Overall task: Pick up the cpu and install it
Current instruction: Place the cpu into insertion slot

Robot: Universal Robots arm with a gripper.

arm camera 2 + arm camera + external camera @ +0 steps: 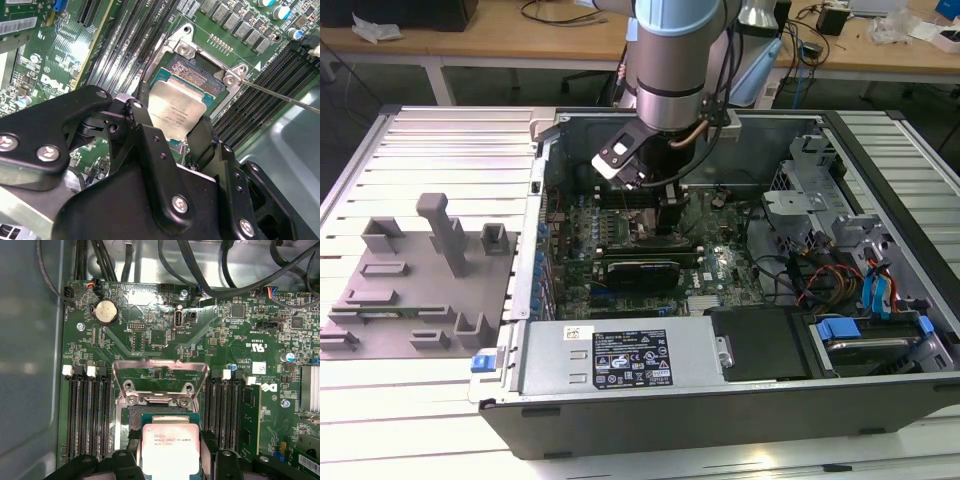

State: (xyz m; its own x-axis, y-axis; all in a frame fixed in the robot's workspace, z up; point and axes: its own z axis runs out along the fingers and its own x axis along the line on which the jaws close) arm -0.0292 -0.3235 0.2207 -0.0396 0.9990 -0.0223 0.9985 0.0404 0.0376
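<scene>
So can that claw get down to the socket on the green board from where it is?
Probably yes. The claw grips the chip just over the socket. The socket's metal frame is flipped up out of the way, and no cable seems to cross the opening.

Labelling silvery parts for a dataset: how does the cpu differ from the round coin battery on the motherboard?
The cpu is square; the coin battery is round. The cpu is held in the gripper over the socket; the coin battery sits seated on the motherboard, apart from the gripper. Both have a pale, silvery metal face.
</scene>
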